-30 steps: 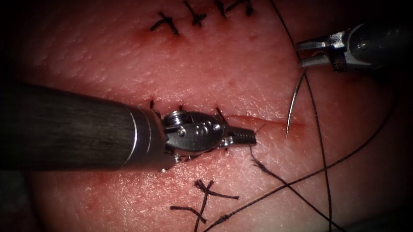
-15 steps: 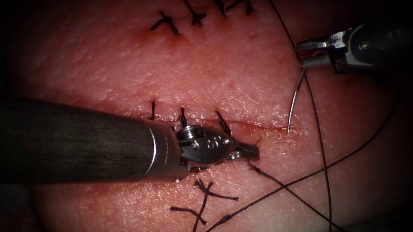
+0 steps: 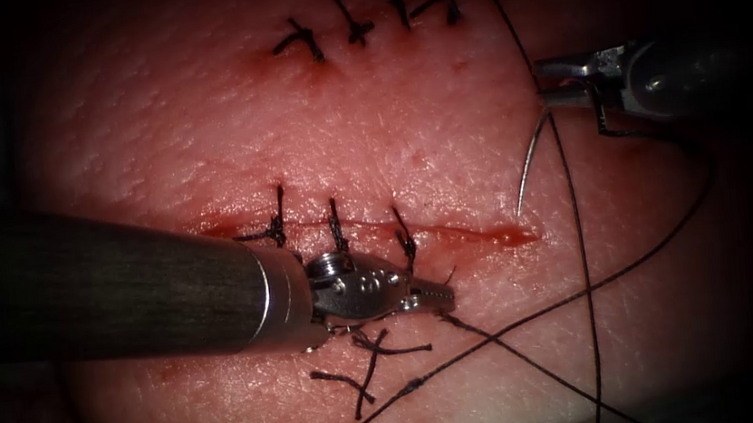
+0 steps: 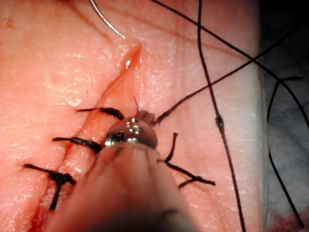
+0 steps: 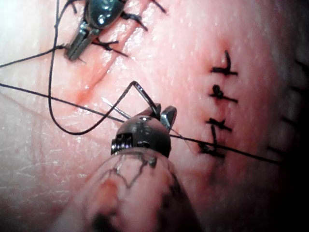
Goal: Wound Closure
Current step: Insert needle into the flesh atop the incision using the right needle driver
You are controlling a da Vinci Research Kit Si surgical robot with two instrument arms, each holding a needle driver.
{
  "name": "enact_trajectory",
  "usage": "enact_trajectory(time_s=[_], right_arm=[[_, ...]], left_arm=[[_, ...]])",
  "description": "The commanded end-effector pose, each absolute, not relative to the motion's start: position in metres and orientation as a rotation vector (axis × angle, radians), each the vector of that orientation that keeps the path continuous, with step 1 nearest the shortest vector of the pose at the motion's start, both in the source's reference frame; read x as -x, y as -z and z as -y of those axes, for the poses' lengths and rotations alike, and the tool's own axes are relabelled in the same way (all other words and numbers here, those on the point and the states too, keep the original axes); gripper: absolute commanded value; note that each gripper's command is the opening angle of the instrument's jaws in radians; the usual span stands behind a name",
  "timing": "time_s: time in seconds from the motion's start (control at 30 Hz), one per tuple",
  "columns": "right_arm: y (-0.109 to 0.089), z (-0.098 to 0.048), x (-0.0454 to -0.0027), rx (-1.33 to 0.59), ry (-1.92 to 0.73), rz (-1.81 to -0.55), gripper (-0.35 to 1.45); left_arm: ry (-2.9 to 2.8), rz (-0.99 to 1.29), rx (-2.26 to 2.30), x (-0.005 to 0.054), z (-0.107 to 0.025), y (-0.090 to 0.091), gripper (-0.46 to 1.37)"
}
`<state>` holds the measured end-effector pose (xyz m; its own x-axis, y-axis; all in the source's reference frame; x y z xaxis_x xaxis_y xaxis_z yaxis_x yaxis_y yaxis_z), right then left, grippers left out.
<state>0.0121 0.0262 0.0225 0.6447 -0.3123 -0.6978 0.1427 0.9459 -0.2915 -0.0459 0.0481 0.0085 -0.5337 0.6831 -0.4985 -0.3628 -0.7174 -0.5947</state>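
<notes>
Endoscope view: three stitches (image 3: 338, 226) cross the cut (image 3: 478, 232), its right end unstitched; right tool (image 3: 565, 81) grips the needle (image 3: 528, 157) free of tissue, left tool (image 3: 434, 299) closed on thread (image 3: 497, 342).

Endoscope looks down on the tissue (image 3: 442, 124) from above & in front, mid range: you get the whole cut (image 3: 451, 230), w/ both tools coming in from opposite sides. Left wrist cam rides behind the left end effector (image 4: 145, 116), faces along its shaft, very close to the cut's open end. Right wrist cam sits behind the right end effector (image 5: 161, 116), also very close, looking across the tissue. All 3 share the cut's open end, the needle (image 3: 528, 157) & the thread (image 3: 580, 248); right wrist cam also catches the left tool's tip.
</notes>
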Motion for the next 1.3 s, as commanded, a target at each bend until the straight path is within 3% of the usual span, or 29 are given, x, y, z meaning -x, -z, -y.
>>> enact_trajectory(time_s=[0.03,0.2,0.43,0.73,0.93,1.1,1.23,1.3], right_arm=[[-0.0227,-0.0261,-0.0121,0.234,0.267,-0.832,-0.35],[-0.0229,-0.0258,-0.0121,0.241,0.275,-0.830,-0.35],[-0.0228,-0.0256,-0.0121,0.244,0.281,-0.829,-0.35],[-0.0228,-0.0256,-0.0121,0.249,0.284,-0.827,-0.35],[-0.0229,-0.0257,-0.0121,0.252,0.282,-0.826,-0.35],[-0.0229,-0.0257,-0.0121,0.252,0.281,-0.825,-0.35],[-0.0228,-0.0256,-0.0121,0.255,0.280,-0.826,-0.35],[-0.0227,-0.0256,-0.0121,0.262,0.283,-0.827,-0.35]], left_arm=[[-2.244,0.583,0.990,0.0459,-0.0482,-0.0086,-0.35],[-2.236,0.595,0.990,0.0459,-0.0486,-0.0086,-0.33],[-2.222,0.582,1.017,0.0465,-0.0505,-0.0065,0.21],[-2.229,0.521,1.048,0.0470,-0.0527,-0.0042,0.30],[-2.228,0.501,1.031,0.0468,-0.0532,-0.0045,0.27],[-2.239,0.462,1.014,0.0467,-0.0539,-0.0050,0.14],[-2.258,0.445,0.984,0.0466,-0.0540,-0.0059,-0.27],[-2.281,0.443,0.965,0.0466,-0.0533,-0.0067,-0.35]])
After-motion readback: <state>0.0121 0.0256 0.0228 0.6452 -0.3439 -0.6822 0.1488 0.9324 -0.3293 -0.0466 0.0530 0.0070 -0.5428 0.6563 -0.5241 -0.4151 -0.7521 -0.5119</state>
